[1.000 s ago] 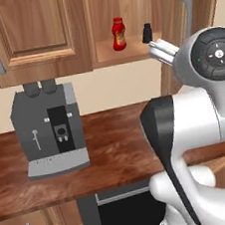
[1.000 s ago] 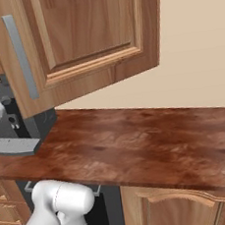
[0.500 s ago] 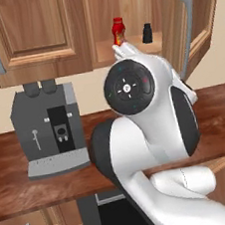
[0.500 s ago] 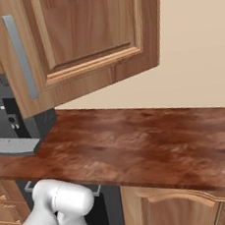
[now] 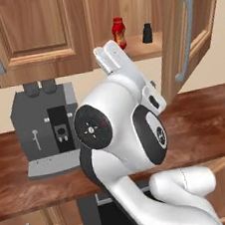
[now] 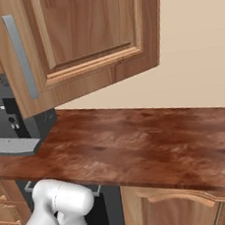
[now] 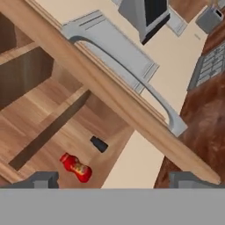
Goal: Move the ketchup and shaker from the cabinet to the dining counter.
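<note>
Standing on the bottom shelf of the open cabinet (image 5: 136, 11), the ketchup (image 5: 119, 33) and the shaker (image 5: 147, 33) sit near each other but apart, ketchup to the left in the left base view. The claw (image 7: 112, 179) is spread wide and pinches nothing; it sits below and in front of the shelf, short of both items. An open cabinet door (image 5: 189, 29) with its silver bar handle (image 5: 184, 37) hangs to the right. A grey coffee machine (image 5: 48, 125) stands on the reddish-brown table (image 5: 210, 116) beneath the cabinet.
</note>
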Available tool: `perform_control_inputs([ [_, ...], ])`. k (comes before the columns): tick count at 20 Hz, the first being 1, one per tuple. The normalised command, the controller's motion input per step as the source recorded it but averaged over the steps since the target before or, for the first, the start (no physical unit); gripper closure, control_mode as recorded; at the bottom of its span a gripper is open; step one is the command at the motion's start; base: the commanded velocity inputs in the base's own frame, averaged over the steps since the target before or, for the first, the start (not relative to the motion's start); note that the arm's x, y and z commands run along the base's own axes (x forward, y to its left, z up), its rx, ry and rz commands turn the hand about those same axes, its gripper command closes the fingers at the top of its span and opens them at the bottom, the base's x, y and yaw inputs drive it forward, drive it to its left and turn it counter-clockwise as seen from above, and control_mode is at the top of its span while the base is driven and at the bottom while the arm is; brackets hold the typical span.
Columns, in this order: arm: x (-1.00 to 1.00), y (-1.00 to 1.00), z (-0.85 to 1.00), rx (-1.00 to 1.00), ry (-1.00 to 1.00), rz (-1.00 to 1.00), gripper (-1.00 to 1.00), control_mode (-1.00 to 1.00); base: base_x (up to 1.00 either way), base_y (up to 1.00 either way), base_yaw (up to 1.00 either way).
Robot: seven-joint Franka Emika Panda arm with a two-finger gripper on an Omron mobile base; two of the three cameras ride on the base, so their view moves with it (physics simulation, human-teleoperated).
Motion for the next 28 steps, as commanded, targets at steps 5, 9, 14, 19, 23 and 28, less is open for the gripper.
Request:
perform_control_inputs([
  [5, 0.53, 0.0, -0.08, 0.19, -0.18, -0.21, -1.0, -1.0, 0.0, 0.0, 0.0],
  [9, 0.5, 0.0, -0.01, 0.3, -0.12, -0.28, -1.0, -1.0, 0.0, 0.0, 0.0],
  [14, 0.55, 0.06, -0.06, 0.26, -0.13, -0.31, -1.0, -1.0, 0.0, 0.0, 0.0],
  [19, 0.32, 0.0, -0.07, 0.26, -0.14, -0.25, -1.0, -1.0, 0.0, 0.0, 0.0],
  [23, 0.18, -0.07, -0.34, 0.04, -0.22, -0.17, -1.0, -1.0, 0.0, 0.0, 0.0],
  [28, 0.28, -0.08, -0.39, 0.0, -0.23, -0.14, -1.0, -1.0, 0.0, 0.0, 0.0],
])
